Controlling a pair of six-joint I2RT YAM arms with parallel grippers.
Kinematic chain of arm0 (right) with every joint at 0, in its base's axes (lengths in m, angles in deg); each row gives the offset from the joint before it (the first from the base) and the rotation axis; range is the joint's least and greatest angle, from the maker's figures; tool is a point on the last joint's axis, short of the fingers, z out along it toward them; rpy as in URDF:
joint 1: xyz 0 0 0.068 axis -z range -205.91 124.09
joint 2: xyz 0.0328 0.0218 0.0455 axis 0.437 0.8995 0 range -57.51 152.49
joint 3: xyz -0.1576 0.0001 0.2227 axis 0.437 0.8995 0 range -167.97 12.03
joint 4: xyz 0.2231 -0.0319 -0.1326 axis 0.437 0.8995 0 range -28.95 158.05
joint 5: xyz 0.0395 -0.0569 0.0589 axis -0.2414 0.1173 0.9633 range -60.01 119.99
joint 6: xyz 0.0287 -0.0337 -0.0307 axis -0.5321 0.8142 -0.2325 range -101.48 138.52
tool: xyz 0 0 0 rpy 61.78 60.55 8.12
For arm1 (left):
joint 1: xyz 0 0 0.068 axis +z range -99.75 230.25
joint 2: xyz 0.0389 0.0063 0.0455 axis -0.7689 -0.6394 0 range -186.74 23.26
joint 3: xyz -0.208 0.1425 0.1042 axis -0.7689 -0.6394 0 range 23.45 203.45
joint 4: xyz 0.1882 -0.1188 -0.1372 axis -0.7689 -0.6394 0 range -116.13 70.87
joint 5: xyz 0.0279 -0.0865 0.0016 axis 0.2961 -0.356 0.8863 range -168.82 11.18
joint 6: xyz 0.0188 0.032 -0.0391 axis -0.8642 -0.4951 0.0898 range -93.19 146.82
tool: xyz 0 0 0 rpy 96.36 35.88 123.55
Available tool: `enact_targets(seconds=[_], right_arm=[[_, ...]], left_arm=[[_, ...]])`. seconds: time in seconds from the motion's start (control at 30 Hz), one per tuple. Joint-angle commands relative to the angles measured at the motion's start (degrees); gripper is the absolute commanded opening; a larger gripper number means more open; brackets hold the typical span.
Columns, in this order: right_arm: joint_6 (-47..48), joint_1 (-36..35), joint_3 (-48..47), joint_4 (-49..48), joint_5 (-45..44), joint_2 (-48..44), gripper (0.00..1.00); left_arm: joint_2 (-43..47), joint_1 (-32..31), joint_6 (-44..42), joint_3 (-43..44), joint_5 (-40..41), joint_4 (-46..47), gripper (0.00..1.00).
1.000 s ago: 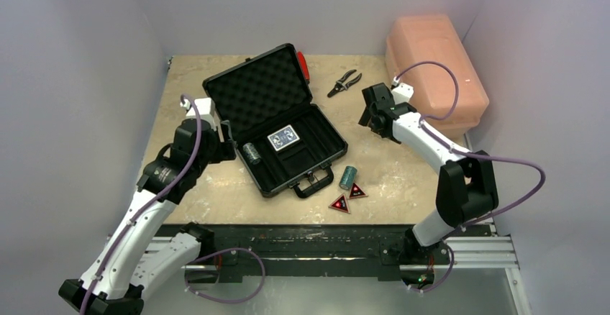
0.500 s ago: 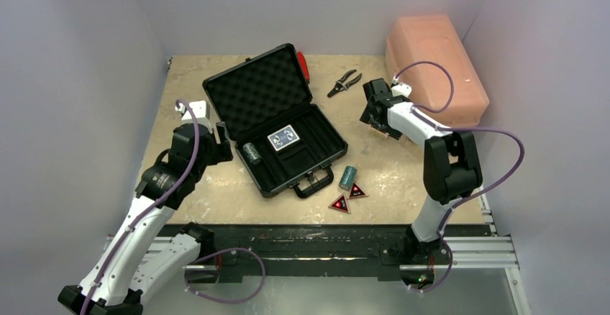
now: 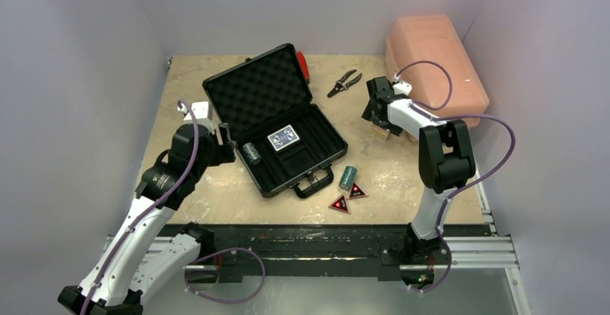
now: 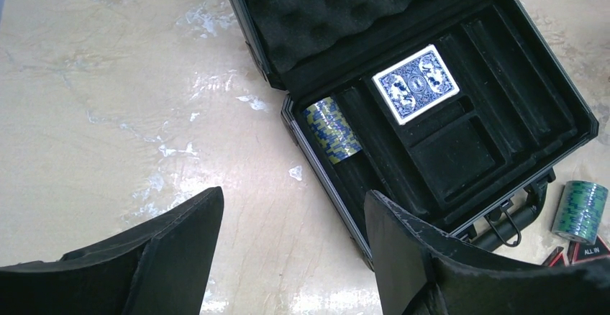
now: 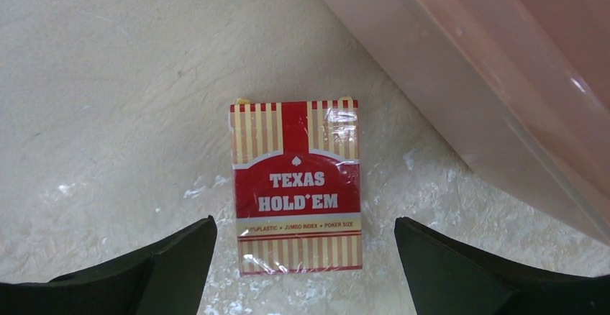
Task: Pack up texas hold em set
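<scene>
Tabletop (image 3: 194, 85): beige, marbled, with pale worn patches. A black briefcase (image 3: 252, 92) is seen lying open at the centre of the top view, lid toward the upper left, handle toward the lower right. A teal chip roll (image 3: 348, 177) lies on its side just right of the handle. Two red-black triangles (image 3: 339, 203) lie side by side just below it. A red card deck (image 5: 296, 185), printed "TEXAS HOLD'EM", lies flat right of centre, near the pink plastic box (image 3: 431, 63) at upper right. Pliers (image 3: 345, 83) are noted above centre. A red-handled tool (image 3: 303, 65) is partly hidden behind the lid.
</scene>
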Motion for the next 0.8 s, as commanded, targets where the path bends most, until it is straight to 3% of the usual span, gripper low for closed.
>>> enact_targets(seconds=[0.0, 0.37, 0.57, 0.77], right_arm=[[1.33, 0.71, -2.05, -2.08, 0.61, 0.77, 0.99], [2.02, 0.79, -0.07, -4.22, 1.32, 3.03, 0.96], [3.11, 0.79, 0.79, -4.99, 2.09, 3.61, 0.87], [4.60, 0.79, 1.91, -5.58, 3.24, 3.00, 0.72]], left_arm=[[0.30, 0.39, -0.20, 1.40, -1.52, 2.09, 0.71], [-0.60, 0.39, -0.11, 2.02, -1.69, 1.47, 0.68], [0.04, 0.39, -0.30, 1.94, -1.44, 1.49, 0.67], [0.67, 0.39, -0.62, 1.85, -1.22, 1.55, 0.67]])
